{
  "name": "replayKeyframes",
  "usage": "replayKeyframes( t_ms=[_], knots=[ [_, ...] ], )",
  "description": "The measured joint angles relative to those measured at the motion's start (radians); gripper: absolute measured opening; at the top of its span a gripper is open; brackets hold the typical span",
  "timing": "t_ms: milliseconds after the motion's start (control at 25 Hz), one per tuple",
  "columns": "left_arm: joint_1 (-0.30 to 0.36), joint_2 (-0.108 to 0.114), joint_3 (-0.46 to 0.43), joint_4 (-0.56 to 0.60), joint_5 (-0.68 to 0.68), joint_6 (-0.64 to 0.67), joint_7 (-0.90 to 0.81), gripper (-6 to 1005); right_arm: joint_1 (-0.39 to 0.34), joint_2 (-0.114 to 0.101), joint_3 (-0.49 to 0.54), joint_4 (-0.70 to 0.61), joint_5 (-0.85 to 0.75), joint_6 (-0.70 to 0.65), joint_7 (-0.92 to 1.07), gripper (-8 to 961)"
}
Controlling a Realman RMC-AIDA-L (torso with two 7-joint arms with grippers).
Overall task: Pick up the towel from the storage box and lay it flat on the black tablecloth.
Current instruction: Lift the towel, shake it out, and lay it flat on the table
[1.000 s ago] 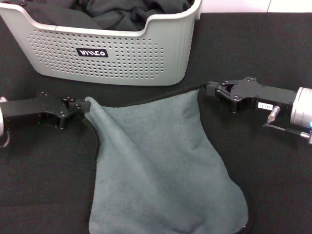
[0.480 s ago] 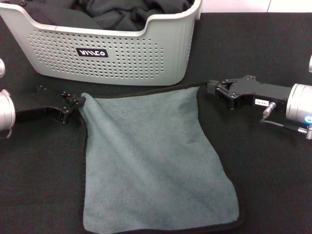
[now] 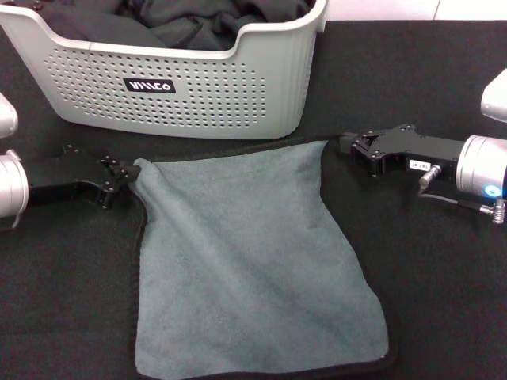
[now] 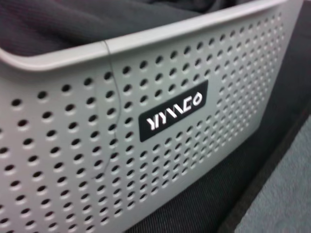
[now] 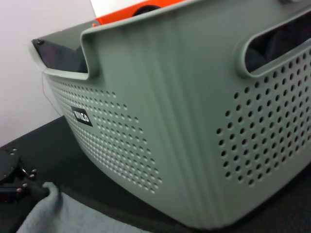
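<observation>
The towel [image 3: 253, 261] lies grey-teal face up, spread nearly flat on the black tablecloth [image 3: 444, 277], just in front of the storage box [image 3: 198, 95]. My left gripper [image 3: 127, 176] is shut on the towel's far left corner, which stands up slightly. My right gripper [image 3: 342, 144] is low at the far right corner and shut on it. The right wrist view shows the storage box [image 5: 184, 121], the raised towel corner [image 5: 51, 204] and my left gripper [image 5: 34, 190]. The left wrist view shows the box's labelled wall [image 4: 73, 145] and a towel edge [image 4: 282, 204].
Plain black garments [image 3: 198, 20] fill the storage box. An orange-and-white object [image 5: 131, 12] stands behind the box. A white surface [image 3: 380, 8] lies beyond the tablecloth's far edge. Bare tablecloth extends on both sides of the towel.
The towel went from bunched and narrow at the top to spread out flat. Both grippers pulled apart with their corners; since then the left gripper has eased slightly back toward the towel.
</observation>
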Motion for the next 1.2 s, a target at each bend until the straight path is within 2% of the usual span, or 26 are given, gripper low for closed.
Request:
replayKeyframes(
  t_ms=[440,840,1200],
  knots=[
    [0.013,-0.015,-0.003,0.026,-0.012,-0.006,0.154,30,-0.001,0.0,-0.012,0.001,0.033,-0.031,-0.007,22],
    [0.016,-0.021,0.002,0.018,-0.102,-0.031,0.35,31,-0.002,0.0,-0.012,-0.003,0.054,-0.038,-0.011,22],
    [0.04,-0.024,0.119,0.002,-0.107,-0.178,0.44,34,-0.001,0.0,-0.012,-0.005,0.063,-0.064,-0.011,23]
  ],
)
